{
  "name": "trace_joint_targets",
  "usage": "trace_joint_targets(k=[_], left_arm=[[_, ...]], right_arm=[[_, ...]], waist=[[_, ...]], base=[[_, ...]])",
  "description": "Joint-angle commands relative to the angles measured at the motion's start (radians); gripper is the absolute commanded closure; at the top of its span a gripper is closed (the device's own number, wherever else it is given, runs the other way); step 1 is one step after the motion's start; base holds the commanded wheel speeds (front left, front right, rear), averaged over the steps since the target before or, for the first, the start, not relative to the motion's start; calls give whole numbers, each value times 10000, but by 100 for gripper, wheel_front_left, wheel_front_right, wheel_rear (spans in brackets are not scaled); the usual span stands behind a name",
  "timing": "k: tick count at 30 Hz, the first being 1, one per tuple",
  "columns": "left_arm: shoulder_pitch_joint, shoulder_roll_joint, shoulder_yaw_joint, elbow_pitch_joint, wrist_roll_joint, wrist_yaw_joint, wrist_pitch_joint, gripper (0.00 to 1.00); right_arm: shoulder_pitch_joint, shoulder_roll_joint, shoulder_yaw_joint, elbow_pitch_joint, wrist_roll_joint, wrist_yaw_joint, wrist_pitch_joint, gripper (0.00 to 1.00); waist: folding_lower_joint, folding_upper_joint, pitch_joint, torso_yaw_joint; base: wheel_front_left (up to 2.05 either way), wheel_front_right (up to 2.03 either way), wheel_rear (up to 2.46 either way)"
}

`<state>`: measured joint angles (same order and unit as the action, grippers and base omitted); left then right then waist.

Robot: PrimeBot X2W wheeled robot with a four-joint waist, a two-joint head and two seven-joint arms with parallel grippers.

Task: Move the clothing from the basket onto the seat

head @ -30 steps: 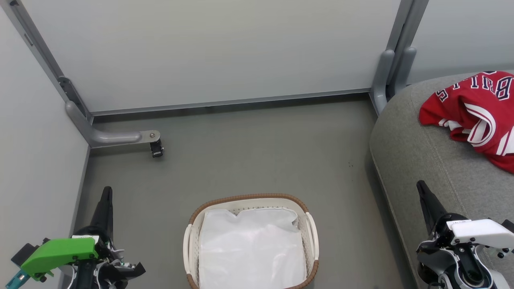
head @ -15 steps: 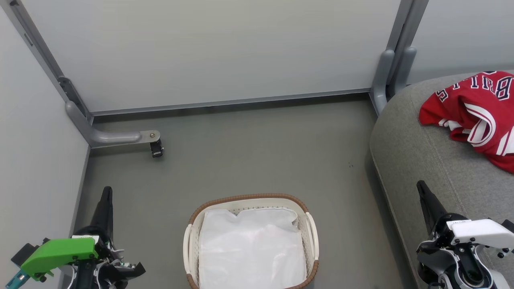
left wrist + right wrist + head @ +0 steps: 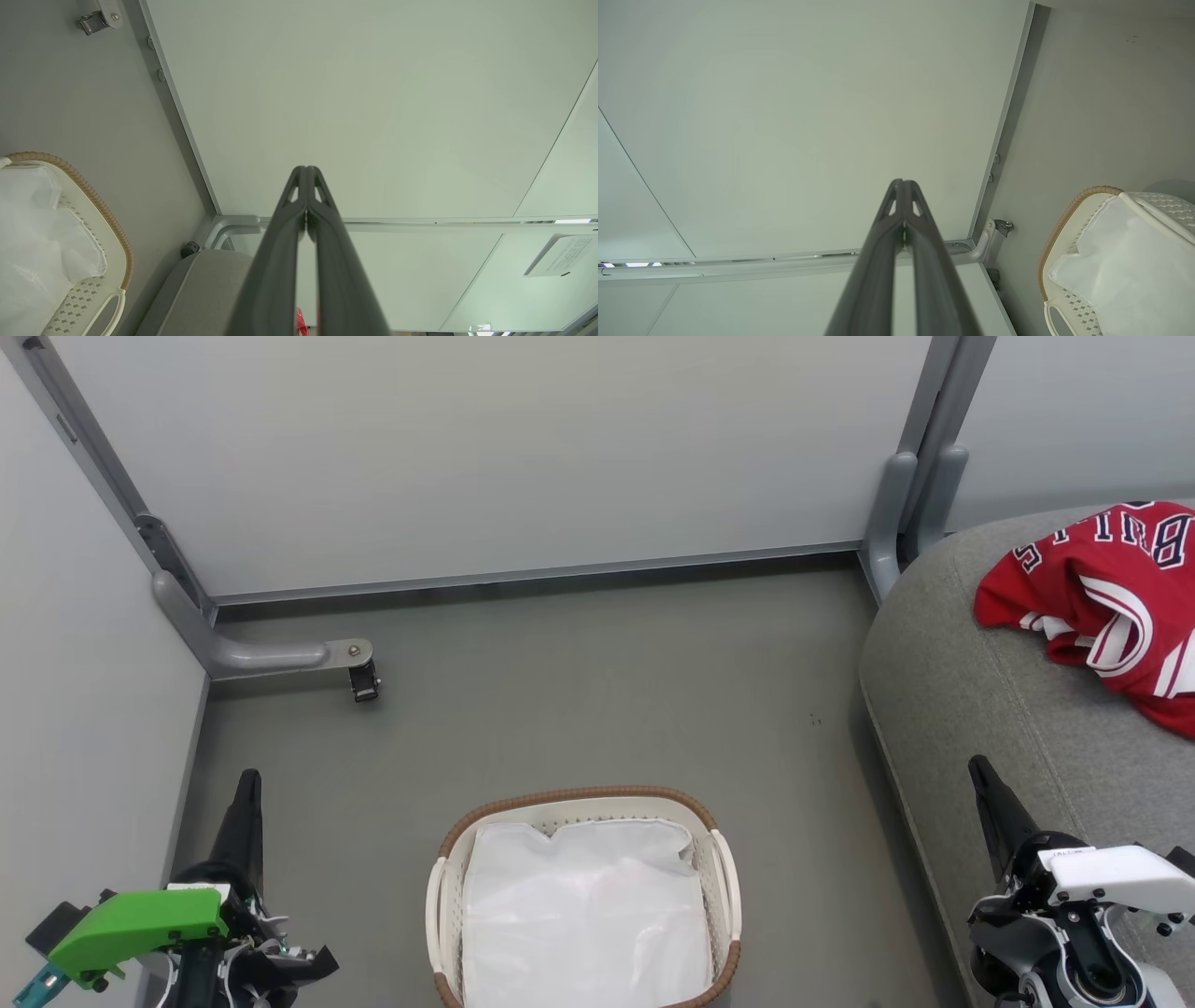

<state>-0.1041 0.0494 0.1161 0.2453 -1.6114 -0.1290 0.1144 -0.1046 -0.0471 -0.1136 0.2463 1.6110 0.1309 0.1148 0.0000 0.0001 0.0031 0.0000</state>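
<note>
Your left gripper (image 3: pixel 248 782) and right gripper (image 3: pixel 977 770) each have their fingers pressed together. Between them the basket (image 3: pixel 579 795) stands on the floor (image 3: pixel 597 691), lined with a white sheet (image 3: pixel 583 905). Farther off, the clothing (image 3: pixel 1111 597) lies heaped on the seat (image 3: pixel 962 709), well in from its rounded edge.

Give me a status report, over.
Left hand shut, right hand shut. Clothing on seat. Basket holds white liner. Nothing in the way.
</note>
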Motion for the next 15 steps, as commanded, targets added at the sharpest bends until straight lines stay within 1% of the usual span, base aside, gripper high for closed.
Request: trace_joint_targets(k=[1,15], left_arm=[[-96,5,3,-15,-31,-54,27,100],[-96,5,2,-15,-31,-56,27,100]], right_arm=[[-74,-60,-17,-42,40,-3,19,100],[-73,-60,-17,-42,40,-3,19,100]], waist=[[0,-1,0,0],[0,-1,0,0]], base=[[0,0,0],[0,0,0]])
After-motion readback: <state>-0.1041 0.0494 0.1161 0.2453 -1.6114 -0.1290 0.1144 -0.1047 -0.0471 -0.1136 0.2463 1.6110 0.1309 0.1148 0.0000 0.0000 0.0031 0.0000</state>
